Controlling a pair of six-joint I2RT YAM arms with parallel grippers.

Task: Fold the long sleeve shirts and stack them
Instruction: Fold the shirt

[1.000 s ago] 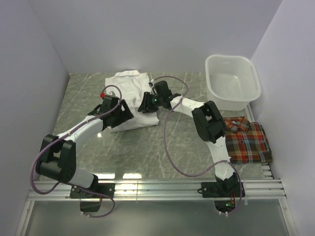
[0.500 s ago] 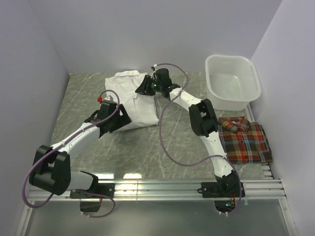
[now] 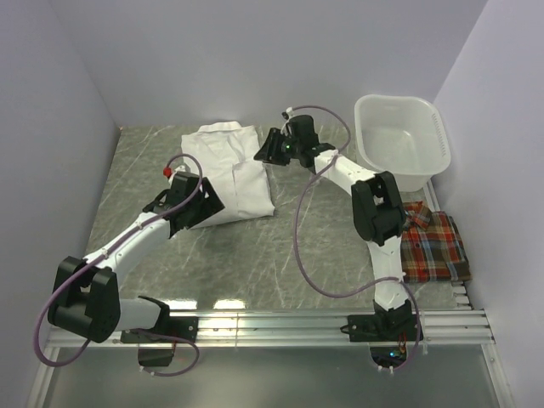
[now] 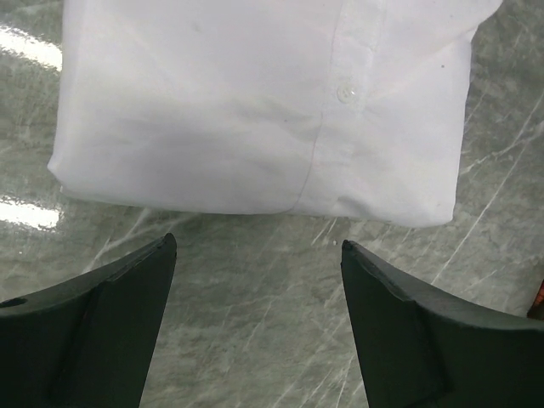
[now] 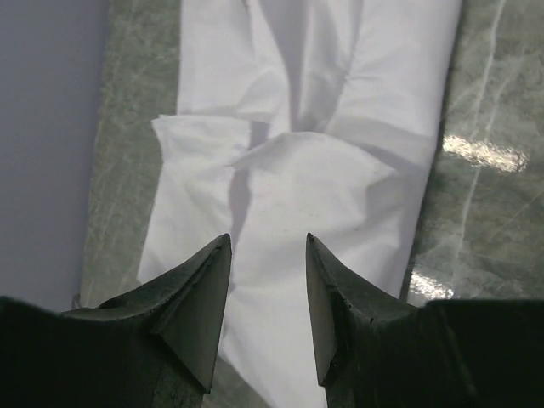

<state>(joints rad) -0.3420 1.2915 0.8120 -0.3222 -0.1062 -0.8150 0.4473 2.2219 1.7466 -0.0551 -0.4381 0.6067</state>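
Observation:
The white long sleeve shirt [image 3: 225,170] lies folded in a rectangle on the marble table, collar toward the back wall. My left gripper [image 3: 206,204] stands wide open just off its near edge; in the left wrist view the jaws [image 4: 257,243] frame bare table, with the shirt's folded hem and button placket [image 4: 272,110] ahead. My right gripper [image 3: 265,151] hovers at the shirt's right edge, open with nothing between its fingers [image 5: 268,238], and the white cloth [image 5: 297,187] lies below it. The plaid long sleeve shirt [image 3: 433,246] lies folded at the right, partly behind the right arm.
A white plastic basin [image 3: 399,140] stands at the back right, close to the right arm's elbow. Walls close in the table on the left, back and right. A metal rail [image 3: 272,323] runs along the near edge, by the arm bases.
The right gripper has swung from the shirt's near right part up and rightward to its right edge. The left gripper has backed a little toward the left. The white shirt now lies flatter.

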